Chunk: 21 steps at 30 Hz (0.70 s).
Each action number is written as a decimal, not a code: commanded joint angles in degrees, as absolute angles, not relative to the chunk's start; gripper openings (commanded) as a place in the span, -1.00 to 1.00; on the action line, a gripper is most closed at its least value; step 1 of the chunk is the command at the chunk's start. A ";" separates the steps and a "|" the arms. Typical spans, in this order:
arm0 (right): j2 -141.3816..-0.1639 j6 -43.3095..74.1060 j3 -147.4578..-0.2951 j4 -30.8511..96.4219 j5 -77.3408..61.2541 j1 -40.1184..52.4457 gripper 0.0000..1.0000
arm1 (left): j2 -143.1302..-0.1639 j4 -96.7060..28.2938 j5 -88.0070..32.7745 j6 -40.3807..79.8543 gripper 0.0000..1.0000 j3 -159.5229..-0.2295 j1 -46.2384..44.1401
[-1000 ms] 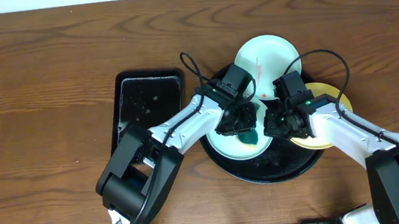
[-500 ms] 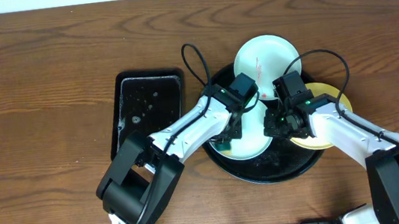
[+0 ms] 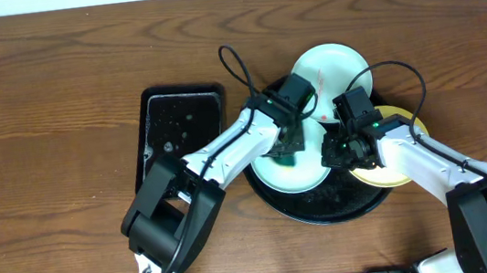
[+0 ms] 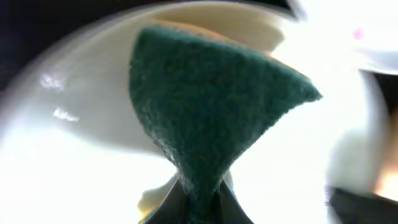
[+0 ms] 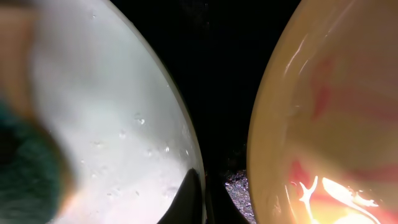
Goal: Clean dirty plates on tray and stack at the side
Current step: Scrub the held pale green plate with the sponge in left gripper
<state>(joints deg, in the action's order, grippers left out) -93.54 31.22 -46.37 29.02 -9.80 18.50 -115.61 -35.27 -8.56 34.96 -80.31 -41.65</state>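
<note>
**Sponge stroke shifts toward far side of plate**

Left gripper is clamped tight on a green sponge, which hangs folded below the jaws onto the pale blue-white plate lying mid-tray. Over the last second the sponge swept from the plate's near-middle, out toward its left side, and now sits nearer its far edge. So this reads as a scrubbing pass in progress, not a lift. The plate itself has not shifted on the round black tray.

Right gripper is fully closed and unmoved, its tips at the right rim of that plate, in the dark gap next to the yellow plate. It is likely bracing the plate. Cannot tell if it pinches the rim.

Left arm reaches from the table's near edge diagonally over the tray's left rim, wrist tipped down. Right arm comes in from the near right corner, lying over the yellow plate.

Yellow plate shows red smears. A second pale plate overhangs the tray's far rim, with a faint red mark. Nothing stacked at the side yet. A rectangular black tray lies left of the round one.
</note>
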 commanded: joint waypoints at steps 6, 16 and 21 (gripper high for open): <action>-94.83 31.24 -45.21 30.46 -3.68 18.09 -0.98 | -120.66 -32.49 -25.85 38.65 -0.82 -78.91 -44.47; -94.83 31.24 -45.21 30.63 -3.68 18.09 -0.98 | -120.07 -44.60 -13.15 36.03 -0.85 -80.47 -40.86; -94.83 31.22 -45.21 30.63 -3.68 18.09 -0.98 | -116.71 -51.13 5.87 35.55 -0.85 -80.77 -37.93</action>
